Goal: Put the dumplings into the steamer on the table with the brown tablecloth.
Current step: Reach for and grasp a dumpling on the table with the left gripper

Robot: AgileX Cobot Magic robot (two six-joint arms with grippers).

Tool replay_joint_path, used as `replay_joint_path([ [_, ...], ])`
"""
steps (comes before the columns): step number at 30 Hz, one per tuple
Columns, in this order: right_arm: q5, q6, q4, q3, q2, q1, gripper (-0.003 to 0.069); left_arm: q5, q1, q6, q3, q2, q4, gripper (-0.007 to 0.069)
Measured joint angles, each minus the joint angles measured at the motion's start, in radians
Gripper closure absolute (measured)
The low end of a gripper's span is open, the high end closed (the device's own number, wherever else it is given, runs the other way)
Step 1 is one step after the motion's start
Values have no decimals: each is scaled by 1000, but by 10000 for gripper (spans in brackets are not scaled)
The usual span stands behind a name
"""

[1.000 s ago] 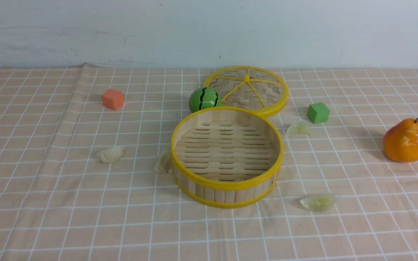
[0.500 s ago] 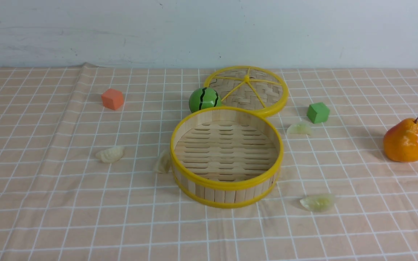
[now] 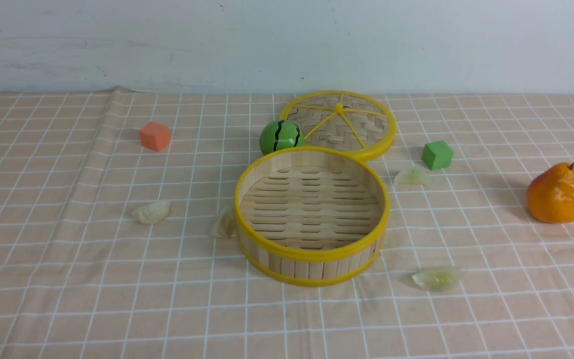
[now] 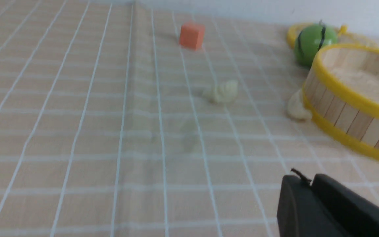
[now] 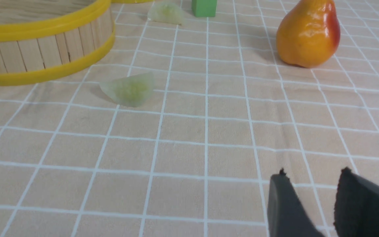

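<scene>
The steamer [image 3: 312, 255] stands empty mid-table on the brown tablecloth [image 3: 68, 279]. One cream dumpling [image 3: 151, 212] lies to its left. A second cream dumpling [image 3: 223, 223] leans against the steamer's left wall. One green dumpling [image 3: 410, 177] lies to the steamer's right rear, another green dumpling [image 3: 435, 278] to its right front. My left gripper [image 4: 309, 179] is shut and empty, low over the cloth, well short of the cream dumplings [image 4: 222, 92] [image 4: 297, 107]. My right gripper [image 5: 313, 174] is open and empty, short of the near green dumpling [image 5: 128, 89].
The woven lid [image 3: 339, 122] lies behind the steamer with a green striped ball [image 3: 279, 136] beside it. An orange cube [image 3: 155, 136] sits far left, a green cube [image 3: 436, 154] right rear, a pear [image 3: 556, 192] far right. A cloth crease runs down the left side.
A dark tip has edged into the front view's bottom left corner. The objects on the table have not moved.
</scene>
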Motion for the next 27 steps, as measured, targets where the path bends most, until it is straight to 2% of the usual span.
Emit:
replay_joint_path([
  [2,-65,0,0,5,0,0,420,-69,0,0,0,0,0,570],
  [4,-265,0,-3,5,0,0,420,-225,0,3,0,0,4,567],
  [7,-515,0,-3,5,0,0,420,-360,0,4,0,0,11,567],
  [8,-515,0,-3,5,0,0,420,-360,0,4,0,0,11,567],
  [10,-725,24,-4,5,0,0,420,-469,0,-6,0,0,10,567],
  [12,-853,63,-4,5,0,0,420,-539,0,-64,0,0,9,567],
  [13,-862,74,-4,5,0,0,420,-544,0,-72,0,0,8,567],
  [15,-931,166,-4,5,0,0,420,-623,0,-182,0,0,-4,566],
  [18,-933,343,-4,-1,0,0,424,-665,0,-303,-62,0,-18,564],
  [20,-905,381,-5,-14,0,0,430,-646,0,-318,-99,4,-18,564],
  [23,-751,419,-24,-115,17,0,489,-511,0,-329,-312,98,-5,565],
  [27,-469,372,-123,-288,149,0,657,-301,0,-329,-545,390,43,571],
])
